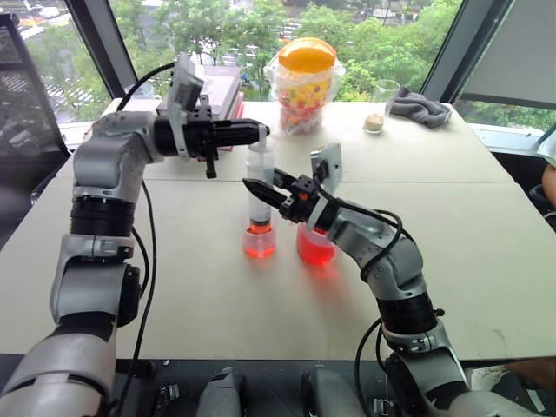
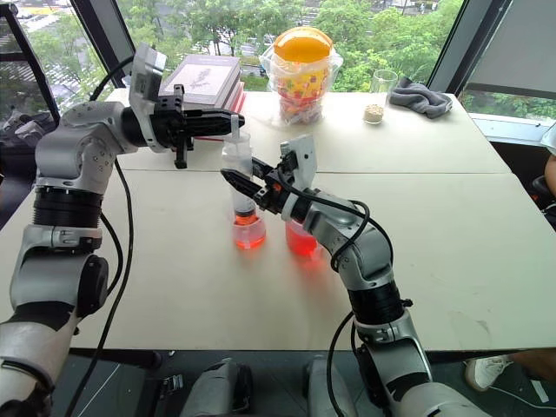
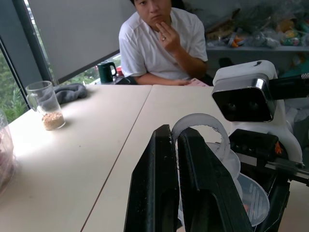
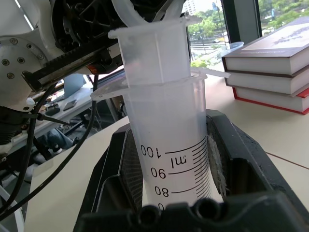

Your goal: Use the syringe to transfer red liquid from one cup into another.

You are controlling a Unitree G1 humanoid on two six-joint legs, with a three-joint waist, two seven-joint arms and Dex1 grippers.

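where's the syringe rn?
In the left eye view, the syringe stands upright at table centre, tip in the small cup, beside the measuring cup; right gripper clamps its barrel, left gripper its plunger top.

You can see the syringe's (image 4: 166, 121) tip; the right hand (image 4: 169, 193) doesn't cover it. The top of the person's (image 3: 161, 41) head is cut off by the frame edge.

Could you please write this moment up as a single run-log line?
right gripper: shut on syringe barrel | left gripper: shut on plunger top | syringe: upright, tip in small cup | measuring cup: beside it
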